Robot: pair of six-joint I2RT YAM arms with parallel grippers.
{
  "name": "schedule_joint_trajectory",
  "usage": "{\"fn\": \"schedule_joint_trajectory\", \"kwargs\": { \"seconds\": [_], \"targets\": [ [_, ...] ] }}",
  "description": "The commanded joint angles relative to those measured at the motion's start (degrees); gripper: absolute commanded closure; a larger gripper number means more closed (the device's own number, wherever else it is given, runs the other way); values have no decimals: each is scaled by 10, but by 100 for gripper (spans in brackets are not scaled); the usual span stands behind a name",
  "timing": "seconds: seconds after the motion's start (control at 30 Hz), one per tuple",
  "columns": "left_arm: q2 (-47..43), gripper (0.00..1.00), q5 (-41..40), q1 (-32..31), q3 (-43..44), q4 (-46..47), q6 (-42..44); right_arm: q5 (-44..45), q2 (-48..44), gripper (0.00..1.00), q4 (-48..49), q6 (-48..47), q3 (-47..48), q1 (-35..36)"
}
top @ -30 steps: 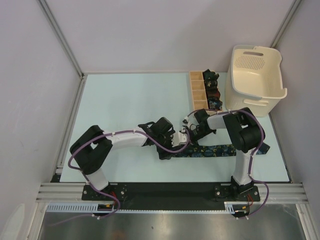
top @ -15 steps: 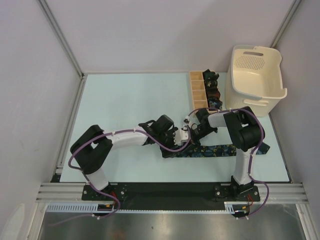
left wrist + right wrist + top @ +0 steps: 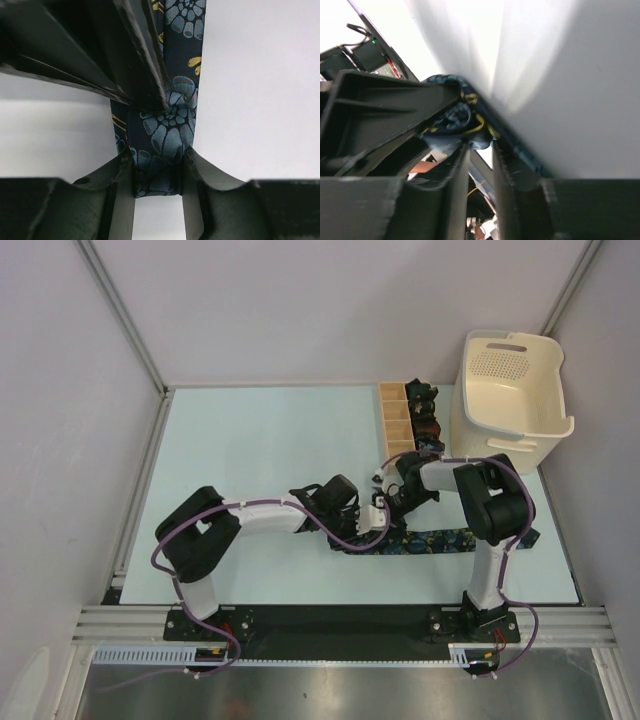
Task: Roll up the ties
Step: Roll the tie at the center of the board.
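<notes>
Pale table (image 3: 250,440) — left gripper (image 3: 157,167) pinches tie, right gripper (image 3: 480,150) opens by it; box (image 3: 394,422) behind.

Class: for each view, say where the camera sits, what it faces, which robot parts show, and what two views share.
Top external: overhead behind the bases, facing the table; both arms show.
Left wrist: on left arm, facing the floral tie; left gripper shows.
Right wrist: right arm, facing that tie; right gripper shows.
Shared: the tie.

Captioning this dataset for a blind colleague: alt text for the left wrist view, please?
Close-up: the left gripper is shut on a navy floral tie. The tie runs up the frame over the pale table, and a dark machine part crosses it from the upper left.
</notes>
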Motion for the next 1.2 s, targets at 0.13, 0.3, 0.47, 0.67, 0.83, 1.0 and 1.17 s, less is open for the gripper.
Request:
{"fn": "schedule_joint_trajectory", "kwargs": {
  "seconds": [0.13, 0.3, 0.47, 0.67, 0.83, 1.0, 1.17],
  "targets": [
    [19, 70, -24, -4, 10, -31, 15, -15, -85, 55, -35, 10, 23, -11],
    [24, 69, -28, -4, 14, -32, 10, -4, -67, 55, -12, 23, 15, 19],
    [19, 69, -24, -4, 9, -30, 4, 17, -46, 55, 39, 44, 3, 32],
    [13, 66, -27, -4, 7, -27, 2, 39, -30, 85, 56, 43, -9, 29],
    [4, 54, -26, -4, 8, -28, 0, 55, -22, 100, 19, 6, -17, 9],
    [-26, 26, -11, -3, 6, -14, -10, 70, -13, 100, -2, -31, -23, -14],
    [-34, 21, -2, -3, 14, 5, -21, 95, -6, 100, -13, -50, -29, -28]
  ]
}}
